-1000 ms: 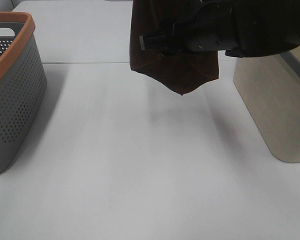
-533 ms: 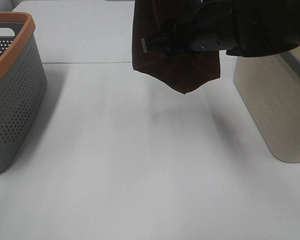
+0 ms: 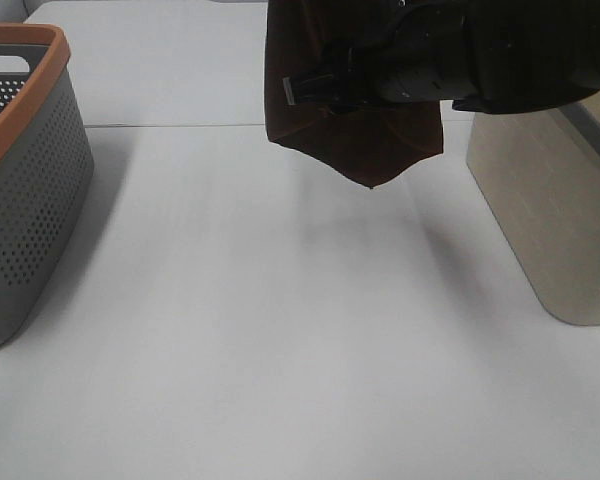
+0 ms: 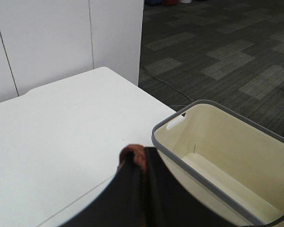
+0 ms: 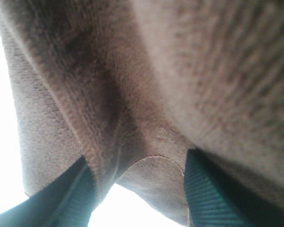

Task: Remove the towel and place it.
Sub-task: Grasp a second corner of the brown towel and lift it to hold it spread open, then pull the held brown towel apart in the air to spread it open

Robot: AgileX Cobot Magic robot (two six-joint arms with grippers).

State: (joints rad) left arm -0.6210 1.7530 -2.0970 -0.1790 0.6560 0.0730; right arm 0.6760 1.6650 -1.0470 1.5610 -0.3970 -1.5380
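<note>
The dark reddish-brown towel (image 3: 365, 150) hangs in the air over the far middle of the white table (image 3: 280, 350), its lowest corner well above the surface. A dark arm reaches in from the right, and my right gripper (image 3: 305, 88) is in front of the towel's upper part. In the right wrist view the towel (image 5: 146, 71) fills the picture, and a fold lies between the gripper's (image 5: 139, 189) parted fingers. In the left wrist view my left gripper (image 4: 141, 163) is shut on a towel edge (image 4: 132, 153). The left gripper is out of the exterior view.
A grey perforated basket with an orange rim (image 3: 20, 200) stands at the left edge. A beige bin with a grey rim (image 3: 550, 220) stands at the right, and it also shows in the left wrist view (image 4: 217, 156). A seam crosses the table at the back.
The towel and the right arm have shifted slightly to the right. The holds look unchanged.
</note>
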